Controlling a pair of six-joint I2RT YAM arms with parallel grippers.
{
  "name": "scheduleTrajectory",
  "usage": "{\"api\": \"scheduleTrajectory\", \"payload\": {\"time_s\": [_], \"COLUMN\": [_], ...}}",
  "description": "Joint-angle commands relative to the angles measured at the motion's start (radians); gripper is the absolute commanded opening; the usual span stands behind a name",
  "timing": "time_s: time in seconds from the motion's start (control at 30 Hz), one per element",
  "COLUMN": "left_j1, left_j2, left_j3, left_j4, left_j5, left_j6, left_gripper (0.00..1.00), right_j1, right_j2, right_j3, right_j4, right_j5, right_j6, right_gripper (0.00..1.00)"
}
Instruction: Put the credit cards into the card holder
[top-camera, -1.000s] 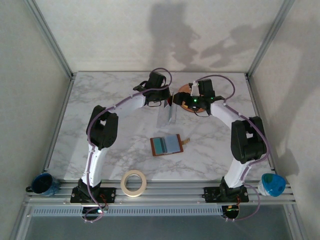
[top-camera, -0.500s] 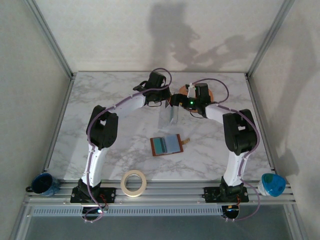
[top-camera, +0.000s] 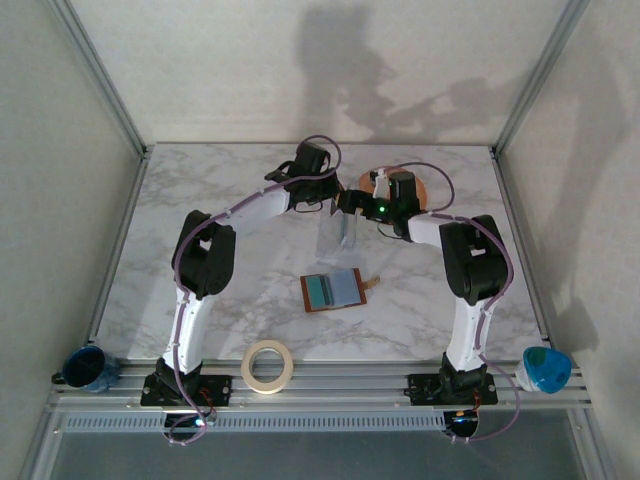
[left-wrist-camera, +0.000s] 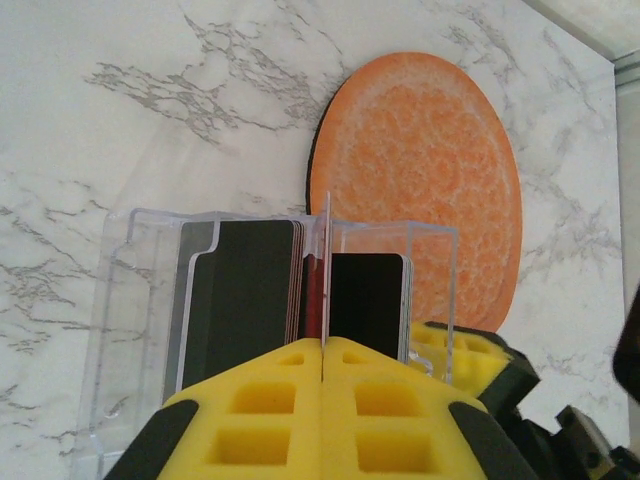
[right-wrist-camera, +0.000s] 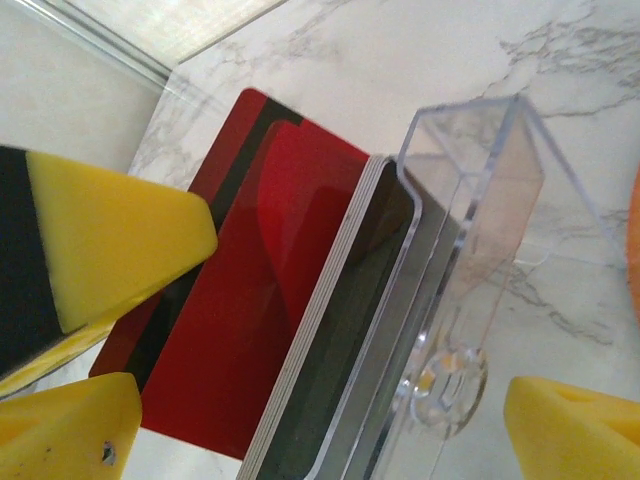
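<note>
On the rail at the near edge, well behind both hands, a blue mug (top-camera: 88, 366) stands outside the left arm's base and a teal and white cup (top-camera: 545, 369) outside the right arm's base. What is in them cannot be told. A roll of tape (top-camera: 267, 364) lies between the two bases.

Further in, still well behind both hands, the card holder (top-camera: 305, 296) lies open on the marble table (top-camera: 200, 180). The credit cards (top-camera: 335, 289), one teal and one pale blue-grey, are seen side by side on its open face.

Beyond it, the left gripper (left-wrist-camera: 323, 345) is pressed fully together. A thin upright card is gripped at the middle of a clear case. Dark cards (left-wrist-camera: 240, 300) are held upright in the case on both sides of the fingers.

The right gripper (right-wrist-camera: 330, 350) is spread wide, and nothing is gripped by it. Between its fingers (right-wrist-camera: 110, 250) a red card (right-wrist-camera: 250, 300), a stack of dark-faced cards and the case wall are seen standing side by side.

Just ahead of the left fingers, past the case, an orange plate (left-wrist-camera: 420, 170) lies flat on the table.
</note>
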Motion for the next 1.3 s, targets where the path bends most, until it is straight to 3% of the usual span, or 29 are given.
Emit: {"api": "scheduleTrajectory", "payload": {"time_s": [0.0,0.47,1.03,1.27], "left_j1": [-0.016,-0.018,-0.019,-0.019], "left_j2": [-0.010,-0.002,-0.020,-0.055], "left_j3": [-0.019,-0.013,-0.015,-0.047], "left_j4": [0.019,0.016,0.008,0.016], "left_j5": [0.047,0.049,0.065,0.055], "left_j6": [-0.050,-0.058,-0.063,-0.057], "left_gripper": [0.02,0.02,0.00,0.00], "right_j1": [0.012,0.008,0.008,0.006], "right_j2": [0.028,0.051,0.032,0.016], "right_j3": [-0.020,-0.021,0.021,0.015], "right_j4": [0.062,0.104,-0.095,-0.095], "right_j5": [-0.029,-0.058,0.147,0.140], "right_j6": [-0.008,0.029,0.013,0.027], "right_gripper": [0.99,0.99,0.91,0.87]}}
